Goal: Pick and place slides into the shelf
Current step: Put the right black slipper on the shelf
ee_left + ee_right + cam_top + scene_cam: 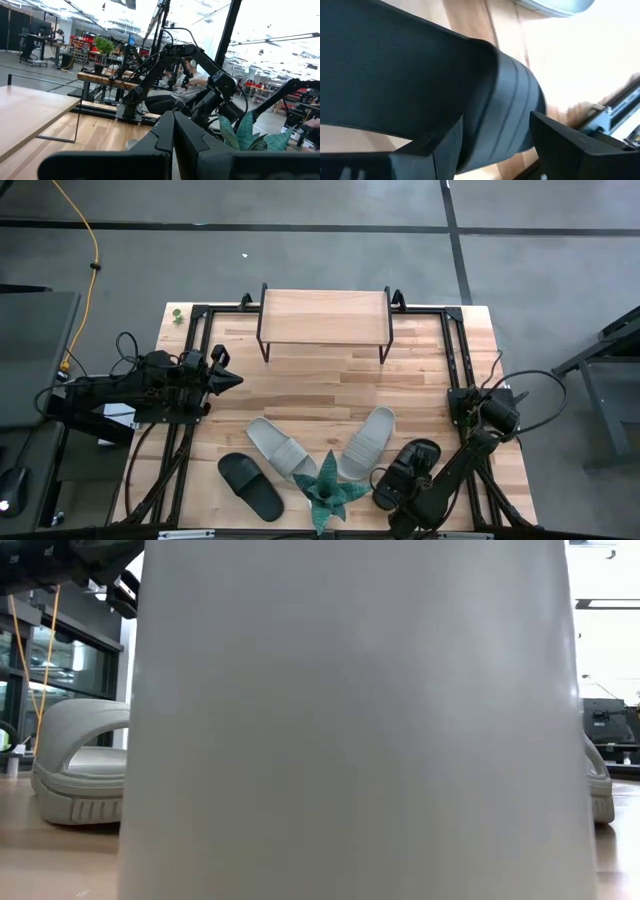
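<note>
From where I stood the green spiky plant (328, 490) sat at the table's six o'clock edge, wedged between the slides, its pale pot (350, 740) so close to the low camera that it blocked nearly everything across the table (420, 380). Past the pot only slivers of the two pale slides showed, one (80, 765) on the left and one (598, 790) on the right.

The shelf (325, 317) stood at twelve o'clock, its light plank top bare, on thin dark legs.

The two grey-beige slides lay near the plant, one (280, 446) at its ten o'clock and the other (366, 443) at its one o'clock, angled towards each other in a V. One black slide (250, 485) lay at the plant's nine o'clock, well clear of either arm. The other black slide (418, 456) lay at three o'clock of the plant, under the right arm; its wide ribbed strap (510, 120) filled the wrist view.

The right gripper (397, 483) was down over that black slide, its fingers (570, 140) spread apart either side of the strap, not yet closed on it.

The left gripper (228, 379) waited at nine o'clock of the table, fingers pressed together, holding nothing
</note>
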{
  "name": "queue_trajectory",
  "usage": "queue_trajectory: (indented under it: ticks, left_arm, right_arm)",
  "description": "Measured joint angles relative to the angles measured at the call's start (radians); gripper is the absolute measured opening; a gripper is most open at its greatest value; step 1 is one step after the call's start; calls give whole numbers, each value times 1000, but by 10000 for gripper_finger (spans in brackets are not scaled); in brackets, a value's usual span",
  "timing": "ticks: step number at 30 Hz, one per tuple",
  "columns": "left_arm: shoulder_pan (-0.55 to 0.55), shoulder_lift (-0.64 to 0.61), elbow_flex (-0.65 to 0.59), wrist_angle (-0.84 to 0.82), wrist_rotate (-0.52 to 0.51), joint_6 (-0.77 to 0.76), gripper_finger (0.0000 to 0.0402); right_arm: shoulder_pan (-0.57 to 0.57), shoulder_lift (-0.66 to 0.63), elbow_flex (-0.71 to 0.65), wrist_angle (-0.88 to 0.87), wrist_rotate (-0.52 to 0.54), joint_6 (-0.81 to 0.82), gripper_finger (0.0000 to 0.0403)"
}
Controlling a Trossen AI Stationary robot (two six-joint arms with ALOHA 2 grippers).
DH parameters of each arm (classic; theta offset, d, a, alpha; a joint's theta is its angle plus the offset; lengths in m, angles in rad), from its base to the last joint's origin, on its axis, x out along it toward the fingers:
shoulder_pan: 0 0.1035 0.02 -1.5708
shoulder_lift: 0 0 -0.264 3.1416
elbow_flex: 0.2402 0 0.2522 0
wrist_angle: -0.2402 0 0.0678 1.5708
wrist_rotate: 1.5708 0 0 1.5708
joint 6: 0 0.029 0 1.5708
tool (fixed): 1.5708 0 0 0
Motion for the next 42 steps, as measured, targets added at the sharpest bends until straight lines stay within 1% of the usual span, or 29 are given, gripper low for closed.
queue_trajectory:
  ticks: [8,17,25,28,30,33,37,38,39,42]
  left_arm:
    - [0,0,0,0,0,0,1]
    - [0,0,0,-3,0,0,1]
    - [0,0,0,-3,0,0,1]
    - [0,0,0,-3,0,0,1]
    - [0,0,0,-3,0,0,1]
    - [0,0,0,-4,0,0,1]
    - [0,0,0,-6,0,0,1]
    - [0,0,0,-6,0,0,1]
    - [0,0,0,-6,0,0,1]
    - [0,0,0,-7,0,0,1]
  right_arm:
    - [8,0,-11,2,20,45,220]
    - [16,0,-124,68,-33,72,220]
    - [16,-1,-144,99,-26,75,216]
    - [16,-1,-144,111,-22,75,195]
    - [16,-1,-144,117,-12,72,170]
    - [19,-1,-144,122,-7,67,116]
    - [20,-1,-144,121,-7,64,27]
    - [20,-1,-144,119,-8,63,14]
    - [20,-1,-144,120,-7,64,9]
    - [20,-1,-144,119,0,72,19]
